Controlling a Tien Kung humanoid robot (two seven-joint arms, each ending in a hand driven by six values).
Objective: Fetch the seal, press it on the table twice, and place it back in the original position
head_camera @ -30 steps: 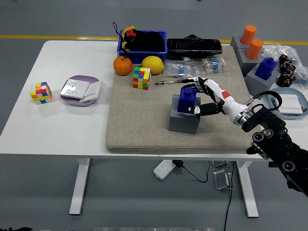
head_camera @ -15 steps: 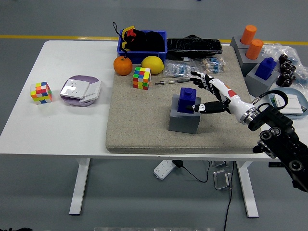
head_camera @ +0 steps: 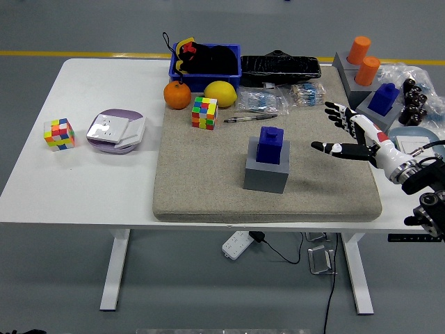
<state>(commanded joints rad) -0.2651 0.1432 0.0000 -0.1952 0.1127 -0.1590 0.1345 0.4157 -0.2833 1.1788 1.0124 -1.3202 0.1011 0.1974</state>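
Grey felt mat (head_camera: pixel 208 188) covers the white bench (head_camera: pixel 83 181); on it the blue seal (head_camera: pixel 270 145) stands upright atop its grey block (head_camera: pixel 265 175). To its right, apart, the right hand (head_camera: pixel 349 132) hovers with fingers spread, empty.

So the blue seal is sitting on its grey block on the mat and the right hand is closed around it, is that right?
Not quite. The blue seal does sit on the grey block on the mat, but the head view shows the right hand open and well clear of it.

Blue seal (head_camera: pixel 270 144) on block (head_camera: pixel 266 174); right hand (head_camera: pixel 351 132) spread.
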